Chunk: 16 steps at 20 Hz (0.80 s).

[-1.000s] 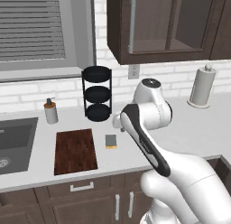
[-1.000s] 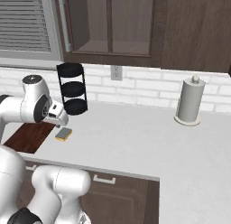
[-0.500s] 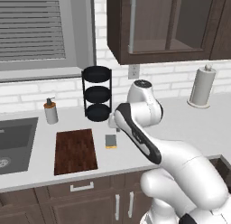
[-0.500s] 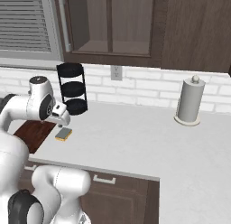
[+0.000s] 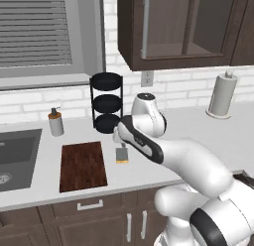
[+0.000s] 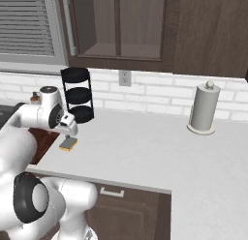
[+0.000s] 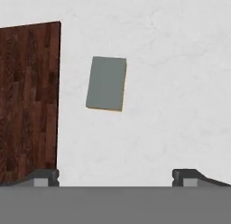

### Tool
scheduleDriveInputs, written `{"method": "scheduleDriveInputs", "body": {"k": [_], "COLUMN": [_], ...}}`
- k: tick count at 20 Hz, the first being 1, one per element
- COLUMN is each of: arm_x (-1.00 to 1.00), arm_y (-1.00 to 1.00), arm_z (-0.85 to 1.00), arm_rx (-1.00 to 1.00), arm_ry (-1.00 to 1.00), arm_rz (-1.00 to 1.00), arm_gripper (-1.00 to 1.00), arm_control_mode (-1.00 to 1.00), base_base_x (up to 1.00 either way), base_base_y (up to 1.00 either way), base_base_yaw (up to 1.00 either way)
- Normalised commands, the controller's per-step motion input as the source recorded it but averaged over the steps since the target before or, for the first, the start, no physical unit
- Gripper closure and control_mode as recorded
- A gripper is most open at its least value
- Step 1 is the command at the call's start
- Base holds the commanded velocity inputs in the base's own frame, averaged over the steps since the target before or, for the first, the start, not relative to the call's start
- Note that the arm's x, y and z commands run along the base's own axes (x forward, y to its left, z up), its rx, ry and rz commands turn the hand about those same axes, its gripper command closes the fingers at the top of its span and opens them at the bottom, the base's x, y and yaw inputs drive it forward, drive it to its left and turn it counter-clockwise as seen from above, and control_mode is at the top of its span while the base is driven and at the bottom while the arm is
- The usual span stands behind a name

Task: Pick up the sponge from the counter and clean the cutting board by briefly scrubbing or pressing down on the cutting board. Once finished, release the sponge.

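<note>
The small rectangular sponge with a grey-green top and a thin yellow bottom layer point(image 5: 122, 154) lies flat on the long, smooth, light grey-white bench point(image 5: 193, 126), just beside the right long edge of the flat, dark reddish-brown wooden cutting board with streaky grain point(image 5: 82, 165), a narrow strip of bare bench between them. In the hand view the sponge point(image 7: 106, 83) sits a little tilted, with the board's edge point(image 7: 27, 101) running down the left side.

The white arm's gripper point(image 5: 120, 141) hangs above the sponge, apart from it. Its two dark fingers point(image 7: 45, 175) are spread wide at the bottom corners of the hand view, released and holding nothing; the sponge lies ahead of them, closer to the left finger. From the right base view the gripper point(image 6: 69, 130) is poised over the sponge point(image 6: 68, 144), with the cutting board point(image 6: 41, 142) partly hidden behind the arm.

Behind the sponge, against the white brick wall, stands a black three-tier round wire rack point(image 5: 106, 102). A small soap dispenser bottle point(image 5: 55, 122) stands near the dark grey sink basin point(image 5: 15, 155), and a white paper towel roll on an upright holder point(image 5: 221, 94) stands well apart on the far right.
</note>
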Motion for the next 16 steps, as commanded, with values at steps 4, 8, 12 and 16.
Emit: {"method": "scheduleDriveInputs", "body": {"k": [4, 8, 12, 16], "arm_x": [0.34, 0.41, 0.36, 0.31], "arm_y": [0.14, 0.1, 0.01, 0.0], "arm_z": [-0.29, -0.28, -0.32, -0.2], "arm_rx": [0.0, 0.0, 0.0, 0.0], "arm_ry": [0.03, 0.07, 0.07, 0.02], "arm_rz": [0.0, 0.0, -0.01, 0.0], "arm_gripper": [-1.0, -1.0, -1.0, -1.0], "arm_control_mode": [-1.0, -1.0, -1.0, -1.0], "base_base_x": [0.0, 0.0, 0.0, 0.0], "base_base_y": [0.0, 0.0, 0.0, 0.0], "base_base_yaw": [0.0, 0.0, 0.0, 0.0]}}
